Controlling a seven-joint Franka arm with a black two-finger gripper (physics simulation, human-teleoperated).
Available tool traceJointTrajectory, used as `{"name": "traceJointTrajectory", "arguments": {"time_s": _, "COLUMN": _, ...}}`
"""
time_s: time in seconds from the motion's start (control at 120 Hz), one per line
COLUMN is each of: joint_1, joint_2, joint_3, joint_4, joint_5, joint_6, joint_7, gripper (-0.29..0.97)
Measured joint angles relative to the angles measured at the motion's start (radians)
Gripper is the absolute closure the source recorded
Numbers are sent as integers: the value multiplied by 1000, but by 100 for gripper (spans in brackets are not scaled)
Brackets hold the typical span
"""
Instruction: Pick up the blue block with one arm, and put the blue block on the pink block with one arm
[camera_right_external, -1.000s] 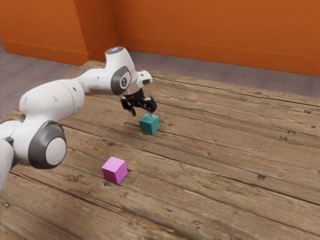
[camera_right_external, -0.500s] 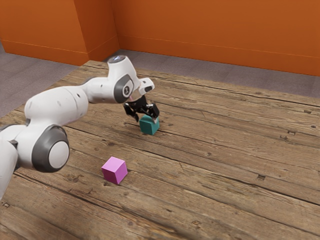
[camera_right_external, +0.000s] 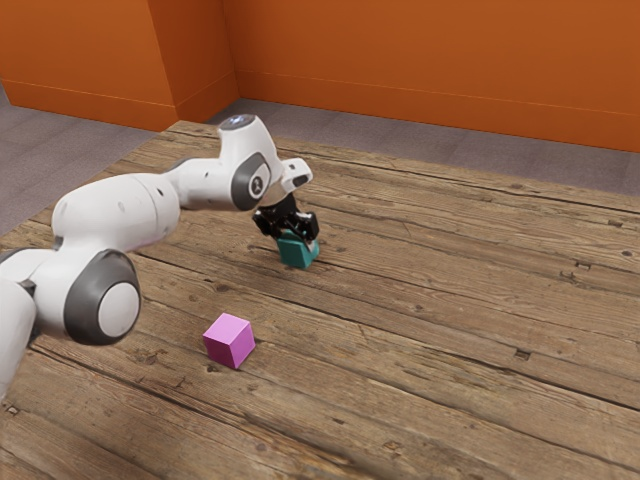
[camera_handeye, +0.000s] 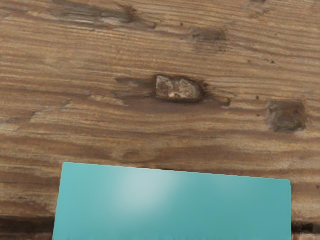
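Across the wooden desk (camera_right_external: 450, 300), we reach our white arm (camera_right_external: 130, 215) from the exterior view's left to the blue block (camera_right_external: 299, 256), which rests on the planks well apart from the pink block (camera_right_external: 229, 341) nearer the camera. Our gripper (camera_right_external: 289, 236) sits low over the blue block's top, straddling it, and we cannot tell whether it grips the block or stands open.

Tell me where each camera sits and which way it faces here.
Exterior view: beside the arm, raised, looking down across the table toward the orange walls; the white arm and tool show, over the blue block, the pink block nearer.
Wrist view: mounted by the tool, facing down at the table boards, the blue block just under it.
Shared: the blue block and the table.
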Motion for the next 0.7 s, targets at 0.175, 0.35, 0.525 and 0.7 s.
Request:
{"name": "traceJointTrajectory", "arguments": {"time_s": 0.175, "joint_1": -8, "joint_2": -153, "joint_3": 28, "joint_4": -198, "joint_5": 9, "joint_6": -4, "joint_7": -8, "gripper": 38}}
{"name": "traceJointTrajectory", "arguments": {"time_s": 0.35, "joint_1": -10, "joint_2": -290, "joint_3": 31, "joint_4": -389, "joint_5": 17, "joint_6": -5, "joint_7": -17, "gripper": 42}}
{"name": "traceJointTrajectory", "arguments": {"time_s": 0.525, "joint_1": -11, "joint_2": -446, "joint_3": 27, "joint_4": -559, "joint_5": 26, "joint_6": -4, "joint_7": -27, "gripper": 42}}
{"name": "traceJointTrajectory", "arguments": {"time_s": 0.7, "joint_1": -28, "joint_2": -613, "joint_3": 34, "joint_4": -792, "joint_5": 28, "joint_6": 0, "joint_7": -39, "gripper": 41}}
